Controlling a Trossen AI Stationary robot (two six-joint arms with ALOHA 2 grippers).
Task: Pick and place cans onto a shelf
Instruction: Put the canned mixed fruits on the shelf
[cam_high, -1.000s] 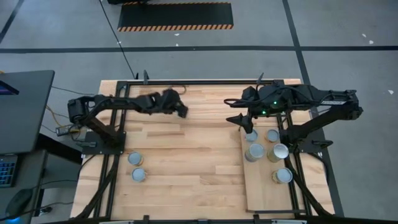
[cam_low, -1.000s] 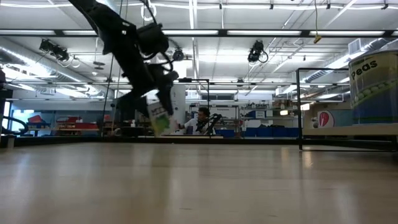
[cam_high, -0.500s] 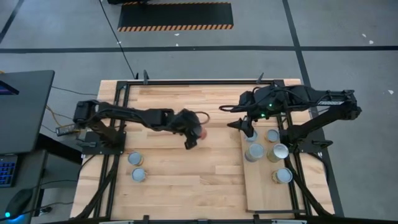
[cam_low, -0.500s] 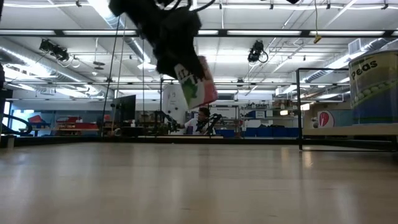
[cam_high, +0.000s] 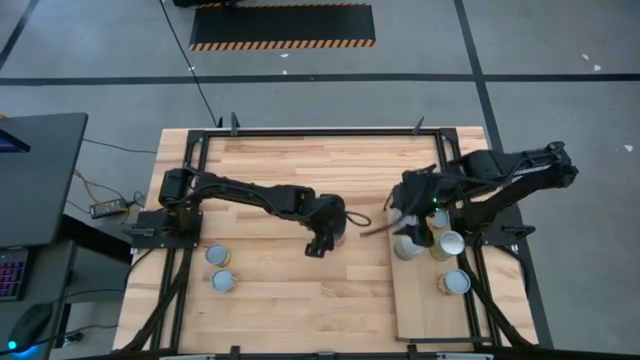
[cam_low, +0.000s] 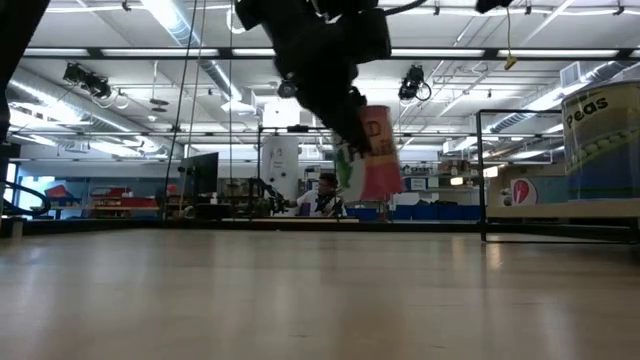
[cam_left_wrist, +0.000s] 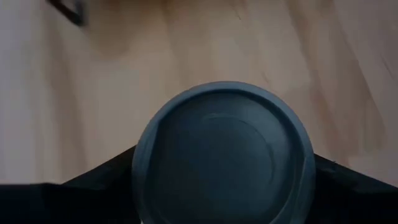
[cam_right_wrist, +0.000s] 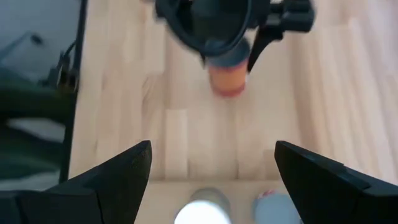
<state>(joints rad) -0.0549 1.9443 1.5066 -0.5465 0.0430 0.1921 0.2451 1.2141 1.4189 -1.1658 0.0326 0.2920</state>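
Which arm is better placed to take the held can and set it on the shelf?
Right. Its open right gripper waits at the shelf edge, facing the can clamped by the left gripper mid-table.

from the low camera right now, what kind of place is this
Probably a big industrial lab or warehouse hall: long ceiling strip lights, storage racks with bins along the back, and a person at a distant workstation.

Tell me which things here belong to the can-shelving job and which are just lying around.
Job: held can in the left hand; two loose cans on the table; shelved cans; shelf; open right hand by the shelved cans.
Lying about: dark screen; striped floor mat.
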